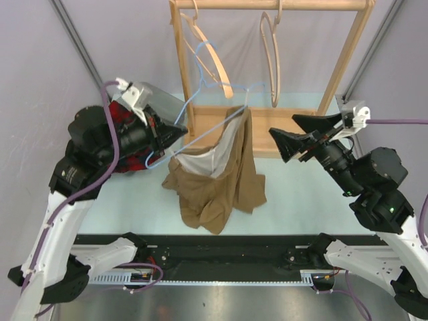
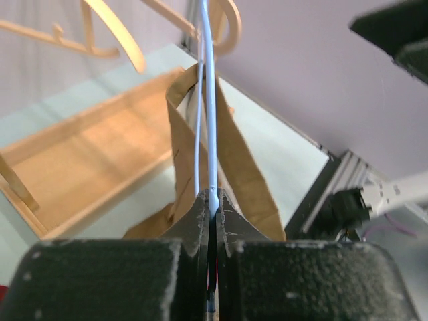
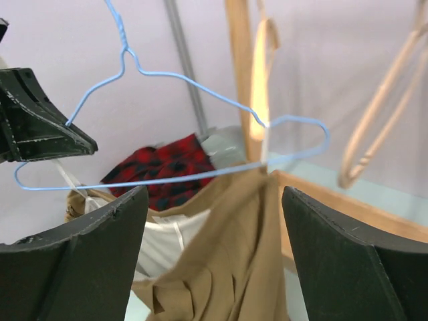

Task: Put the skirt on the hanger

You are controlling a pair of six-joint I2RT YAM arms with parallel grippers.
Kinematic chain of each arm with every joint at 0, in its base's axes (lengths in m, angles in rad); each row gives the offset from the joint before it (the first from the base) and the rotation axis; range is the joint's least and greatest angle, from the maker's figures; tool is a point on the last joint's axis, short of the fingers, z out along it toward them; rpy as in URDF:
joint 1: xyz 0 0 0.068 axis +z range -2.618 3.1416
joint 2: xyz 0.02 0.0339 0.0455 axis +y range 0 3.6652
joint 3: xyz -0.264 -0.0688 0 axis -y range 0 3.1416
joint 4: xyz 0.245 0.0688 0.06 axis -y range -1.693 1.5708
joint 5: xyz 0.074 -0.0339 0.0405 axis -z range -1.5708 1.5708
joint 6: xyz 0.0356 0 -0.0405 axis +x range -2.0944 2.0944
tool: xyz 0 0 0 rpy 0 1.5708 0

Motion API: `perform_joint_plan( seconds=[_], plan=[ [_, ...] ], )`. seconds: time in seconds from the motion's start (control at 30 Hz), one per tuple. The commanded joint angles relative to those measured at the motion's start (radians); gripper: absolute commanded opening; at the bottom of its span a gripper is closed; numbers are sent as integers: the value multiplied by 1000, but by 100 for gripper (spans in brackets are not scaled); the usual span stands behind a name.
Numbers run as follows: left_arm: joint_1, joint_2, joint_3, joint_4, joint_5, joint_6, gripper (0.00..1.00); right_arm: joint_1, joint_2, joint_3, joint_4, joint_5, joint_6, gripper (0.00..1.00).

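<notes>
The left gripper [image 2: 212,200] is pressed together on the hanger [image 2: 209,100], pinching the blue wire at the end nearest it. In the left wrist view the wire runs straight out from between the closed fingertips. The hanger is held tilted, with its hook rising in front of the rack [image 1: 184,67].

The skirt [image 1: 224,180] hangs from the hanger's far end, to the right of the left gripper and lower than it, with a thin white loop running from the waist up to its fingertips. Another white loop on the tan waistband is caught over the far shoulder of the wire. From there the cloth falls away in loose folds, with the waist gaping open toward the left gripper and showing white lining. Its lower folds bunch down toward the table [image 1: 301,194]; I cannot tell whether they rest on it.

The right gripper [image 1: 283,125] is spread wide and holds nothing. It sits just to the right of the skirt, about level with the waistband's top and near the cloth but apart from it. From the right wrist, the skirt and the hanger's far end show beyond the gap between the two fingers, touching neither.

Wooden hangers [image 1: 217,67] hang on the rack behind the skirt. A red plaid cloth [image 1: 124,114] lies behind the left gripper.
</notes>
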State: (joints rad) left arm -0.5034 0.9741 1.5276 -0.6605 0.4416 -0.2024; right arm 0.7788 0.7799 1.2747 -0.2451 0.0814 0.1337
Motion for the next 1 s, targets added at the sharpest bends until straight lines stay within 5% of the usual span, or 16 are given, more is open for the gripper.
perform_joint_plan(
  seconds=[0.0,0.43,0.7,0.97],
  plan=[
    [6,136,198,50,-98,-74,0,4,1,49,20,150,-13,85],
    [-10,290,310,243,-208,-321,0,4,61,31,-2,279,49,77],
    [-174,345,358,236,-366,-313,0,4,58,2,-25,276,64,77],
    [-313,305,201,357,-616,-350,0,4,32,-6,-43,296,53,77]
  ],
)
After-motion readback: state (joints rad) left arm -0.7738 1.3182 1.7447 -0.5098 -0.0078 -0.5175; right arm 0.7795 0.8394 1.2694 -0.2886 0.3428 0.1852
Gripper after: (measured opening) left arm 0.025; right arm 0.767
